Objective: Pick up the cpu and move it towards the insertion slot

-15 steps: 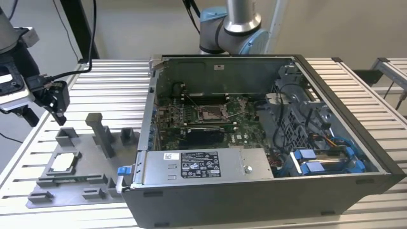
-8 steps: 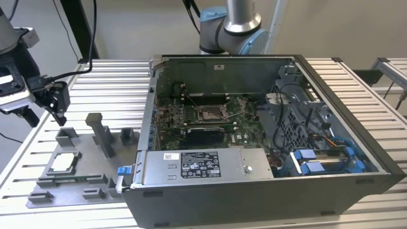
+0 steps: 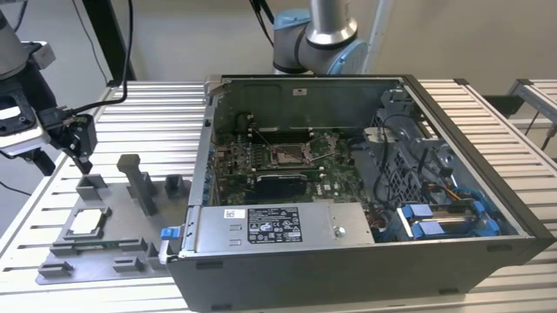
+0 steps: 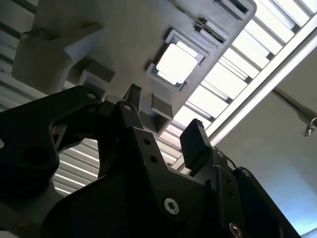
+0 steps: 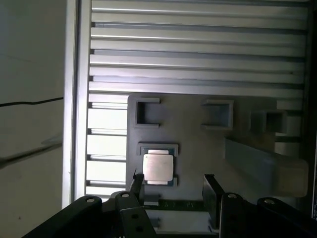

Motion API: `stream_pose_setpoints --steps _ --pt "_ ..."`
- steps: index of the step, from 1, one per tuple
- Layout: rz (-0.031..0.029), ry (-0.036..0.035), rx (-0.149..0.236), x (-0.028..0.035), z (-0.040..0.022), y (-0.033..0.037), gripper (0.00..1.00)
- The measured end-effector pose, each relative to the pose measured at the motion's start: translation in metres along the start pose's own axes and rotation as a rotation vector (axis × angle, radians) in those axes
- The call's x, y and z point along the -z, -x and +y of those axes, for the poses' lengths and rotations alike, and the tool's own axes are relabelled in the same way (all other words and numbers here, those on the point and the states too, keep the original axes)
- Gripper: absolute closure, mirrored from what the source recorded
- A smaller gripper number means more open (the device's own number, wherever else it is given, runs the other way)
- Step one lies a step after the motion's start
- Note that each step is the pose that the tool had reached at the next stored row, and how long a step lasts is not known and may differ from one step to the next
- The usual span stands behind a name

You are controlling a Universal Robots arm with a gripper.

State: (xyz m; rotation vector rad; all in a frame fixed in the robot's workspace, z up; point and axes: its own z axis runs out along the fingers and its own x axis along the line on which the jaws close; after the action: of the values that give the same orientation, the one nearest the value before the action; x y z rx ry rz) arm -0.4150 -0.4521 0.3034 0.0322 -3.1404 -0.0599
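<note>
Silvery-white square cpu (image 3: pixel 87 222) in grey plastic tray (image 3: pixel 130 264), exterior view's lower left | black hand (image 3: pixel 61 156) open, empty, above | risk: off-centre closing may tip chip against pocket rim

Open room above cpu (image 3: pixel 87 222), tall tray post (image 3: pixel 139 186) nearby

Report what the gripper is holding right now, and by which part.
Nothing. The gripper is open and empty; the cpu lies flat in its pocket on the grey tray, untouched.
</note>
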Motion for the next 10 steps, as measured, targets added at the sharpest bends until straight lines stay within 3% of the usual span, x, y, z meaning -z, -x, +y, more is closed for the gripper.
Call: stream_pose_setpoints --steps 10 --pt "-0.0003 0.0001 0.000 -0.0073 -0.0003 -0.0004 0.00"
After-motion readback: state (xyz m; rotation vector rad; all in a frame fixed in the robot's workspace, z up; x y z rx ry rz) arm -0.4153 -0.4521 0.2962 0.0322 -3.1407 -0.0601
